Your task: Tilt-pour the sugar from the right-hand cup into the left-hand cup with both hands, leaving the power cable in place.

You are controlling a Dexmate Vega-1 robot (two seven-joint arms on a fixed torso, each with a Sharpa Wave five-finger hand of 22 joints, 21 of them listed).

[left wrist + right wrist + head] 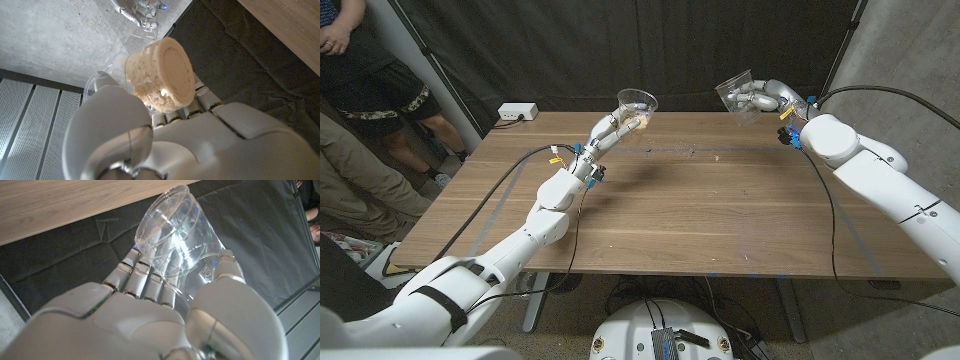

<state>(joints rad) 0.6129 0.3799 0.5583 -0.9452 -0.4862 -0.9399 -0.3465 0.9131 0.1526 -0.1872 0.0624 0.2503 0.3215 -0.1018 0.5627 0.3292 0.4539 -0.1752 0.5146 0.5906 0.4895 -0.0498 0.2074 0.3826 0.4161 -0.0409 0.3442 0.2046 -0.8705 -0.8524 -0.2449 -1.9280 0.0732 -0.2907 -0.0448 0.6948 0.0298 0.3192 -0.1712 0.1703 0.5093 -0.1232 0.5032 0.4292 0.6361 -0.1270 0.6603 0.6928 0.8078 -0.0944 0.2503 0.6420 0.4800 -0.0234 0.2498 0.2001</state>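
Note:
My left hand (608,129) holds a clear plastic cup (637,104) upright above the table's far edge, left of the middle. In the left wrist view that cup (107,75) holds a lump of tan sugar (162,75), with my left hand (165,145) wrapped around it. My right hand (767,97) grips a second clear cup (734,91) in the air at the far right, tipped with its mouth toward the left cup. The right wrist view shows this cup (175,240) looking empty in my right hand (150,315). The two cups are apart.
A white power strip (517,113) with its cable lies at the back left corner of the wooden table (670,220). A black curtain hangs behind. A person (360,70) stands at the far left. Black cables run along both arms.

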